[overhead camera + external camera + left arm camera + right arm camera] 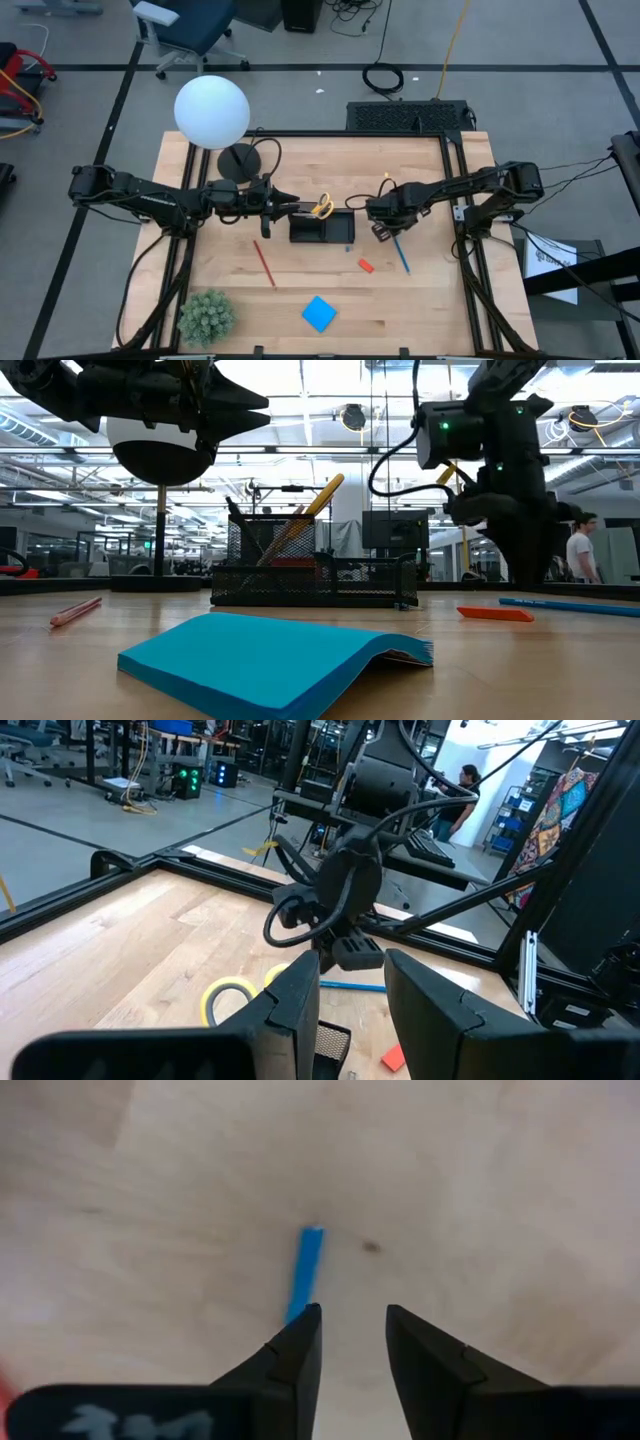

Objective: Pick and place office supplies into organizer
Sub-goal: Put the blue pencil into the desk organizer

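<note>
No text, brand, number or sign can be read in any of the views. A white sheet point(548, 262) lying beside the table's right edge carries dark print, but it is too small to make out. A pale mark on the right arm's wrist housing point(105, 1422) is too blurred to read.

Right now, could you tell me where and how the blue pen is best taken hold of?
Probably mid-shaft, coming straight down. The blue pen lies flat on the table, thin and straight, clear of the orange-red eraser. The open right gripper already hangs above one end, so its fingers should straddle the shaft crosswise.
</note>
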Controlling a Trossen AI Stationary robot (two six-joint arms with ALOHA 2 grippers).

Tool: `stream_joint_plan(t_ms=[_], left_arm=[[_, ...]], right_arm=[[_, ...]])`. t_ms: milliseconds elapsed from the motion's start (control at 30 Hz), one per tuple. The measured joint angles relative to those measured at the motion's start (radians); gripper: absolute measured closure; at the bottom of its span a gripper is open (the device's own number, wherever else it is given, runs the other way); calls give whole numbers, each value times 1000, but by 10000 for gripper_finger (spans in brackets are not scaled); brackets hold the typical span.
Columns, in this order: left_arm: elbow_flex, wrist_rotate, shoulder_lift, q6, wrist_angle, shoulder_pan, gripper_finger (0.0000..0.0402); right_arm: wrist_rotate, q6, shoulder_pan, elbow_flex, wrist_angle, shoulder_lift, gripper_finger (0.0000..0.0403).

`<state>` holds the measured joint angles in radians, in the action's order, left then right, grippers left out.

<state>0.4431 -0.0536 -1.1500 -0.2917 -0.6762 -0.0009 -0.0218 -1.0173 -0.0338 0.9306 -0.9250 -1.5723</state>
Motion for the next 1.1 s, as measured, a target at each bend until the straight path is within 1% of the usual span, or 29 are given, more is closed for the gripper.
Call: stream_joint_plan(t_ms=[67, 167, 300, 567, 767, 867, 1100], left_arm=[[0, 0, 0, 0, 0, 0, 289], [0, 0, 0, 0, 0, 0, 288], [0, 0, 0, 0, 0, 0, 288], [0, 0, 0, 0, 0, 0, 289], [0, 0, 0, 0, 0, 0, 289], [0, 0, 0, 0, 0, 0, 289], [0, 0, 0, 0, 0, 0, 289]], right_arm=[[29, 15, 0, 0, -4, 0, 303], [41, 19, 0, 0, 19, 0, 302], [22, 8, 18, 0, 34, 0, 301], [16, -90, 50, 0, 43, 0, 303], [-38, -158, 68, 0, 92, 0, 303], [-35, -185, 80, 0, 116, 0, 303], [-32, -198, 82, 0, 113, -1, 303]])
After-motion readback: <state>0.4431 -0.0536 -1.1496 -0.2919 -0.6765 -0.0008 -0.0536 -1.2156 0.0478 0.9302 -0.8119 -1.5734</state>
